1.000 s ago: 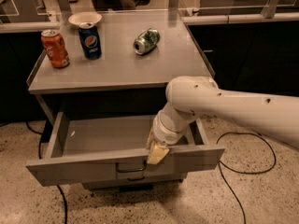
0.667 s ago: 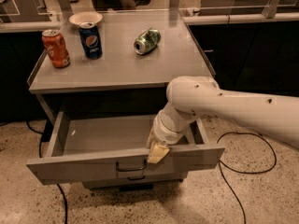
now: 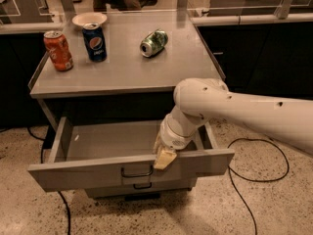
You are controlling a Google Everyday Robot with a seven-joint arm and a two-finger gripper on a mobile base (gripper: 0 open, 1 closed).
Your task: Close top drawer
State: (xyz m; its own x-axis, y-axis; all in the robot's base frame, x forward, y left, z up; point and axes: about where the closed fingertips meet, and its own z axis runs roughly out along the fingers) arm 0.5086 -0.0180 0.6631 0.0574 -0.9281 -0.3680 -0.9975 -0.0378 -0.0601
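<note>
The top drawer is a wide, shallow grey metal drawer pulled far out from under the grey counter. Its inside looks empty and a small dark wire handle sits at the middle of its front. My white arm reaches in from the right and bends down to the drawer's front edge. The gripper points downward with its pale fingertips over the top of the drawer front, just right of the handle. The fingers look pressed together with nothing between them.
On the counter stand an orange soda can, a blue Pepsi can and a white bowl; a green can lies on its side. A lower drawer front shows beneath. Black cables trail over the speckled floor.
</note>
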